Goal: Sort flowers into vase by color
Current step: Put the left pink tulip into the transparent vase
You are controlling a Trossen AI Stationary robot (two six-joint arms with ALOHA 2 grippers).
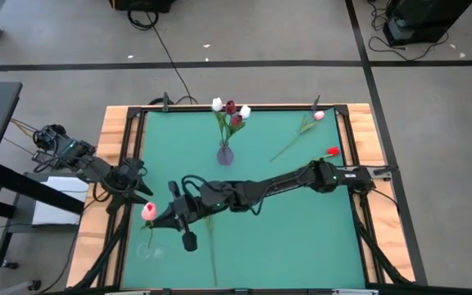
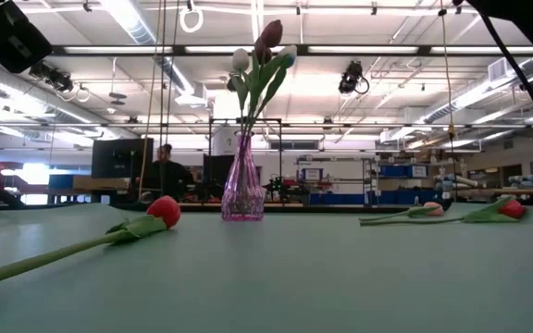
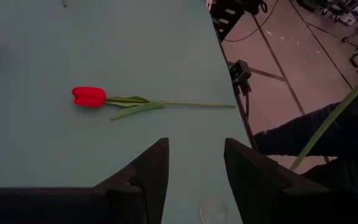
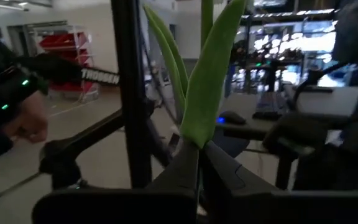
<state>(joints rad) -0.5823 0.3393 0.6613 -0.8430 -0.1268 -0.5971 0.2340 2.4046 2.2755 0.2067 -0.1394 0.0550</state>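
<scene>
The right gripper (image 4: 199, 163) is clamping a pink tulip (image 1: 148, 211) high on its stem, just under the leaves, with its fingers pressed together on the thin green shaft; in the high view the bud is sitting just ahead of the fingertips, over the table's (image 1: 301, 238) left-hand near part, and a small clear vase (image 1: 148, 251) is standing close below it. The left gripper (image 3: 194, 163) is waiting at the table's left edge, just beside the right one, with its fingers apart and nothing between them.

Most of the rest of the flowers are lying or standing well away from the working gripper; a purple vase (image 2: 242, 190) far behind it is holding two white tulips and dark red ones; a red tulip (image 3: 89, 97) is lying flat across the table near the right edge, and a pale pink tulip (image 1: 318, 115) is lying in the far right corner.

These stems are looking light and slim, probably springy rather than rigid, so the head is likely to sway and droop once lifted; the smooth stem could slip or twist in a loose hold. A firm pinch near the leaves, as here, is seeming best for steering the stem end into a narrow neck; the soft bud is best left untouched.
</scene>
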